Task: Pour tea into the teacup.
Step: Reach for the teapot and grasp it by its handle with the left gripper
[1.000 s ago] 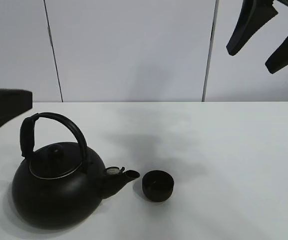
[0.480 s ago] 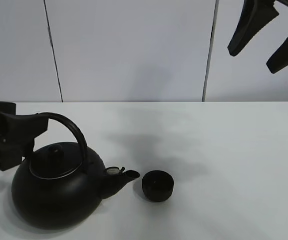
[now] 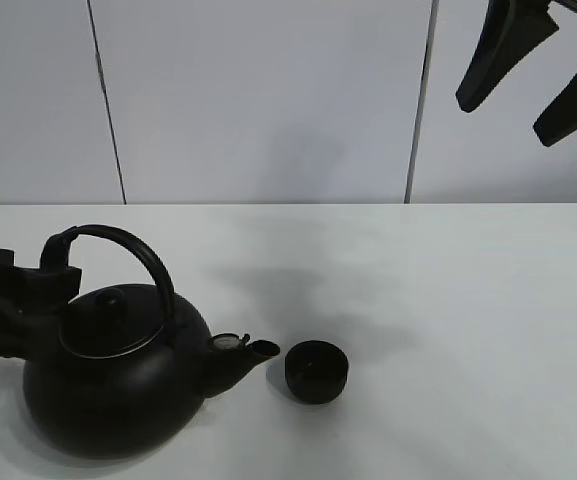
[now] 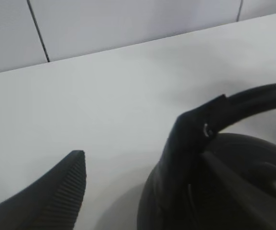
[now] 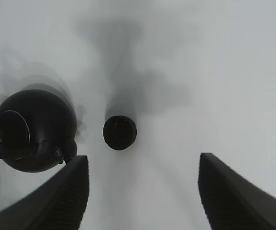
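Teacup (image 3: 317,371): small, squat, round, matte black, no handle. Stands upright on the white counter (image 3: 468,300) near the front edge, a little right of middle. Inside reads dark; no liquid can be made out, and no trickle of tea shows anywhere.

Just beside it toward the front left corner: large round black kettle (image 3: 118,390), upright, lid on. Short spout (image 3: 248,352) aims at the cup, tip close to the rim but apart from it.

Left gripper (image 3: 40,288) sits at the left foot of the kettle's arched black handle (image 3: 118,240). Jaws spread. In the wrist view, bare counter shows between the one ribbed finger (image 4: 61,191) and the handle. No grasp.

Right gripper (image 3: 508,115) hangs high over the back right corner, well apart from both items, jaws spread, holding nothing.

Progress, as judged: very early. Nothing lifted, nothing poured. Left to do: close on the handle, raise the kettle, tip the spout over the cup, pour, set the kettle down.
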Controlling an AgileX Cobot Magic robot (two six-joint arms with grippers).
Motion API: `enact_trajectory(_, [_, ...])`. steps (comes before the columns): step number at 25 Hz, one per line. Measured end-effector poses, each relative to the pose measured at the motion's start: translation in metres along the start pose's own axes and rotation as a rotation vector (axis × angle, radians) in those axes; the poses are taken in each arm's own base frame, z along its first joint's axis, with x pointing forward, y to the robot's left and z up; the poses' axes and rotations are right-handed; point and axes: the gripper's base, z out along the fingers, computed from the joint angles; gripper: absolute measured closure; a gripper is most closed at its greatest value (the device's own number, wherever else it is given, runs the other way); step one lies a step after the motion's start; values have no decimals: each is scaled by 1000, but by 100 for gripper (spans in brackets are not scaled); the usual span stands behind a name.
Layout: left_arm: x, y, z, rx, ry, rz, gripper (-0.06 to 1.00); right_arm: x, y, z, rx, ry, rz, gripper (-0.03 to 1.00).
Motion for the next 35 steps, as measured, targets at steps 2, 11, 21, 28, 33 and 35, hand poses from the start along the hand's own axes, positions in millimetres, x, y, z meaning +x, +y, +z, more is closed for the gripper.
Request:
enact_trajectory(2, [-1,2,1,-22,-3,-11,49,0,0,0,0,-3,0,51])
enact_trajectory(11, [-5,0,4,-2,-25,-50,49,-2,0,0,0,-23,0,51])
enact_trajectory(21, [-8,-5,6,44,-42,-55,54,-2,0,0,0,-23,0,51])
enact_trajectory(28, [-8,-6,6,63,-43,-29,79,-2,0,0,0,-23,0,51])
enact_trajectory(33, [-8,-6,6,63,-44,-29,79,-2,0,0,0,-23,0,51])
enact_trajectory(35, [-9,-7,8,68,-45,-27,79,-2,0,0,0,-23,0,51])
